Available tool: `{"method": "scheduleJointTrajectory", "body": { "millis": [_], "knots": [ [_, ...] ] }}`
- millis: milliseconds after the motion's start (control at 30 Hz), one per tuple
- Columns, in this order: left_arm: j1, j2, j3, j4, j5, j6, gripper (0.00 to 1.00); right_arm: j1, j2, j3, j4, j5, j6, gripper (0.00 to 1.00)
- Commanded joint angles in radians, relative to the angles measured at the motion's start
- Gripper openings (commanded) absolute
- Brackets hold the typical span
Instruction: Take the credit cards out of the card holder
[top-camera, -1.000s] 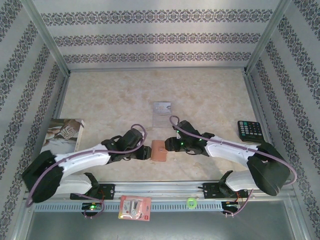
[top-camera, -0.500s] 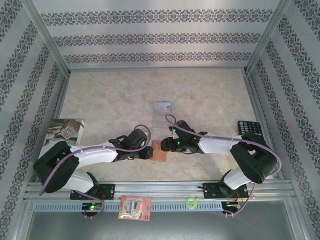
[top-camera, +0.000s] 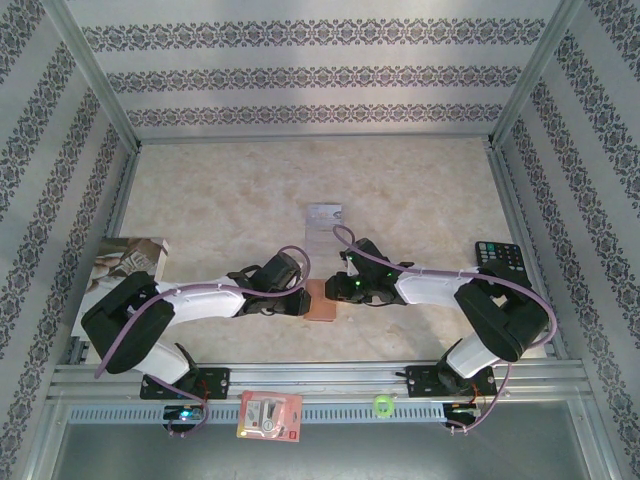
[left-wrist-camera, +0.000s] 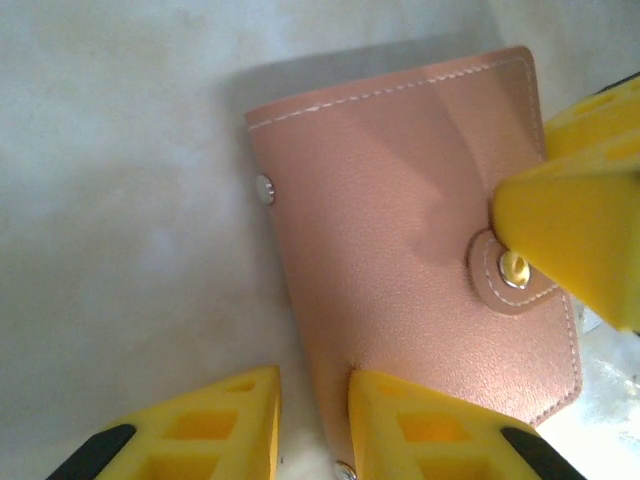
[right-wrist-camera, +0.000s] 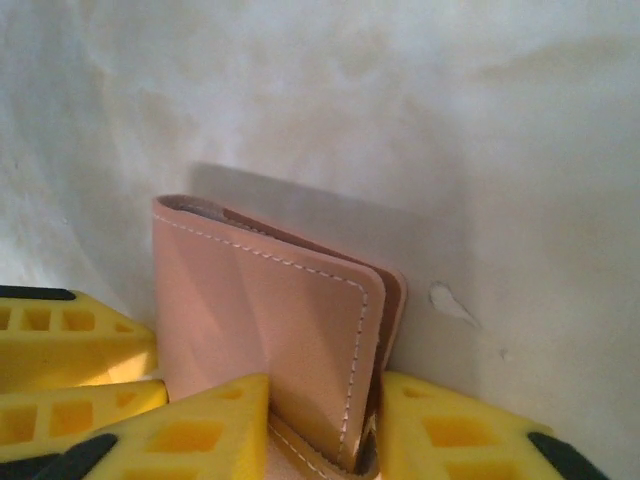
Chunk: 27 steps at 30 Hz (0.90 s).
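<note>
1. Can't see inside the card holder (top-camera: 320, 302): snapped shut, reddish-brown cover up, contents hidden
2. From above, catching only a strip of it, with both long sides tucked under the left gripper (left-wrist-camera: 313, 380) and the right gripper (right-wrist-camera: 326, 385)
3. Lying flat on the table (top-camera: 420, 190), long axis running from the arm bases toward the far wall, snap tab (left-wrist-camera: 512, 270) on the edge facing the right gripper
4. On the holder's left: jaws down to a narrow slit straddling its edge, one finger over the leather, the other on the table; can't tell whether pinching
5. On the holder's right: jaws clamped across the tab-side edge, leather filling the gap, one fingertip right on the tab
6. Beyond the holder, a little apart: a clear plastic sleeve (top-camera: 324, 218), print too small to read
7. Far off to the holder's right, a black calculator (top-camera: 500, 262); far to its left, a magazine (top-camera: 130, 262), its near corner covered by the arm
</note>
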Motion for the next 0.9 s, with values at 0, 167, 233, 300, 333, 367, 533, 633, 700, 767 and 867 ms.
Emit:
{"method": "scheduleJointTrajectory", "body": {
  "millis": [0, 167, 233, 300, 333, 367, 533, 633, 700, 767, 867],
  "knots": [
    [0.014, 0.025, -0.020, 0.006, -0.005, 0.017, 0.31, 0.012, 0.026, 0.015, 0.085, -0.032, 0.000, 0.20],
    [0.035, -0.063, -0.052, 0.059, 0.000, 0.015, 0.48, 0.001, 0.006, 0.012, 0.090, -0.026, -0.014, 0.04],
    [0.046, -0.127, -0.077, 0.101, -0.018, 0.011, 0.55, -0.004, -0.015, 0.008, 0.090, -0.026, -0.033, 0.00],
    [0.051, -0.189, -0.102, 0.138, -0.043, 0.015, 0.60, -0.009, -0.045, 0.005, 0.091, -0.029, -0.060, 0.00],
    [0.051, -0.219, -0.114, 0.160, -0.055, 0.022, 0.62, -0.013, -0.065, 0.001, 0.099, -0.037, -0.073, 0.00],
    [0.050, -0.245, -0.120, 0.178, -0.060, 0.030, 0.65, -0.018, -0.083, -0.003, 0.105, -0.044, -0.083, 0.00],
    [0.071, -0.359, -0.169, 0.271, -0.022, 0.027, 0.79, -0.055, -0.187, -0.023, 0.163, -0.125, -0.120, 0.00],
    [0.116, -0.388, -0.200, 0.347, 0.074, -0.019, 0.82, -0.077, -0.240, -0.028, 0.200, -0.177, -0.121, 0.00],
    [0.143, -0.402, -0.245, 0.466, 0.133, -0.051, 0.81, -0.097, -0.263, -0.036, 0.246, -0.222, -0.104, 0.00],
    [0.166, -0.415, -0.294, 0.598, 0.180, -0.084, 0.81, -0.113, -0.279, -0.044, 0.300, -0.272, -0.081, 0.00],
    [0.175, -0.409, -0.292, 0.635, 0.223, -0.078, 0.78, -0.121, -0.293, -0.048, 0.357, -0.323, -0.052, 0.00]
  ]
}}
